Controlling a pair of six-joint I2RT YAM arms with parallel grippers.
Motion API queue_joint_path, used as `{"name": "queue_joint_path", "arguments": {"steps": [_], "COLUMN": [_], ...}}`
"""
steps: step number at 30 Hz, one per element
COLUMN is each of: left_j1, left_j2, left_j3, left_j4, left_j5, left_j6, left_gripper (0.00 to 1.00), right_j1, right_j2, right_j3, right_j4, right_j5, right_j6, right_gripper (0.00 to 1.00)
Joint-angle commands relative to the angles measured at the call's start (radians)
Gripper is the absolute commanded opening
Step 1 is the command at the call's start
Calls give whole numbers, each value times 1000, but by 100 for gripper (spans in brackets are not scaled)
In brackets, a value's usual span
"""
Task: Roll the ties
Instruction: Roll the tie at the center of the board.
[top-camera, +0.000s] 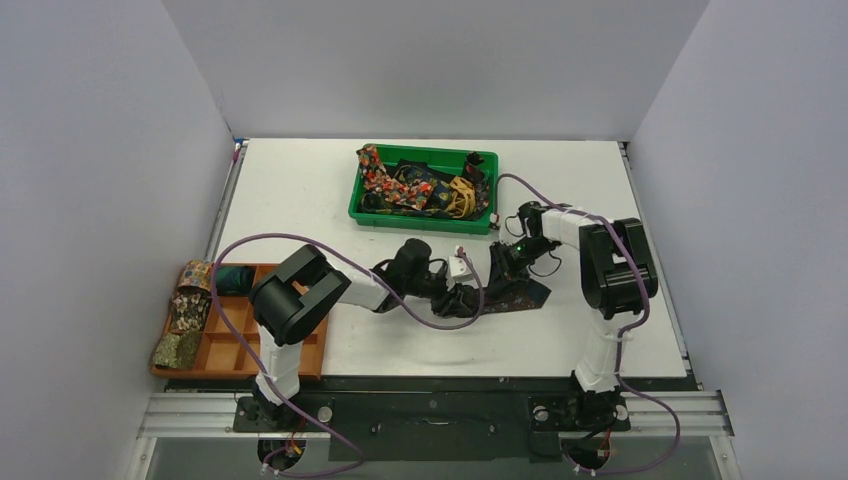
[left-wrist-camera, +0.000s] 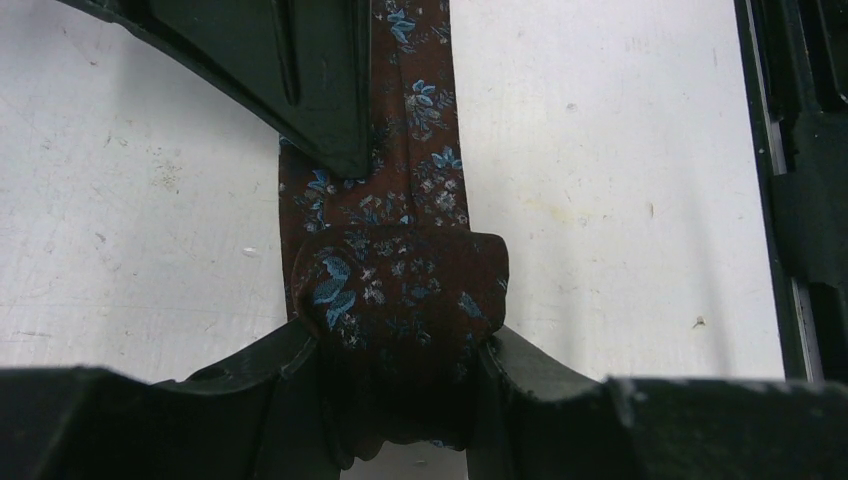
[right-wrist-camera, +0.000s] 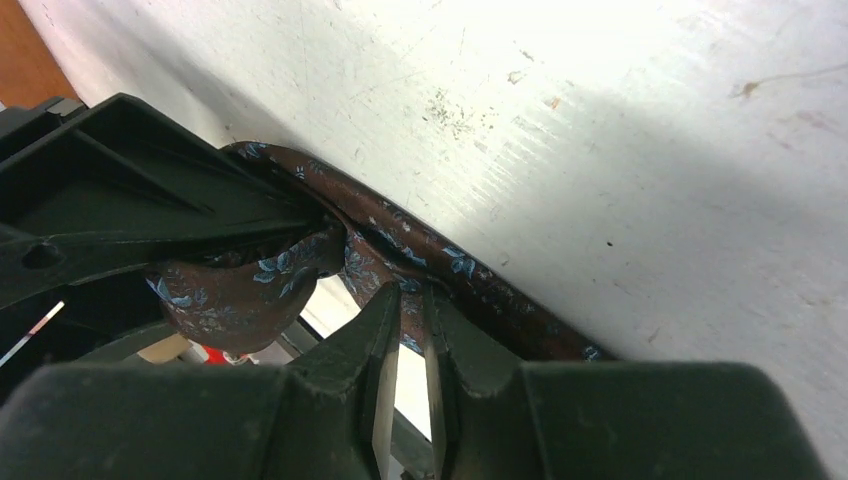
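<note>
Starting nearest, the tie's (left-wrist-camera: 400, 270) coiled end is clamped between the fingers of the left gripper (left-wrist-camera: 400, 345). Its flat length is laid straight away from that gripper along the table (left-wrist-camera: 600, 150) and is pinched there by the nearly closed right gripper (right-wrist-camera: 407, 310). More ties are heaped in the bin (top-camera: 420, 218) beyond.

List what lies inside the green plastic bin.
Tangled patterned fabric ties, red floral and yellow among them, fill the green plastic bin; whatever lies beneath the heap is hidden.

From above and behind we look down on the whole table (top-camera: 300, 190); our two wrist cameras sit very close, facing down at it; both share the brown floral tie (left-wrist-camera: 400, 270).
</note>
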Motion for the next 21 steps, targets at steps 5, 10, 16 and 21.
{"name": "queue_joint_path", "arguments": {"steps": [5,10,16,21], "left_j1": [-37,-59,-63,-64], "left_j2": [-36,-7,9,18], "left_j3": [53,51,58,71], "left_j4": [-260,-341,-383,-395], "left_j5": [-185,-235,-263,-264], "left_j6": [54,93,106,94], "left_gripper": [14,15,17,18], "right_j1": [7,-2,-1,26], "right_j2": [1,6,-131,-185], "right_j3": [43,82,33,-29], "right_j4": [-17,-52,-64,-64], "right_j5": [197,156,-125,-203], "right_j6": [-107,-135,-75,-44], "right_gripper": [16,20,48,56]}}
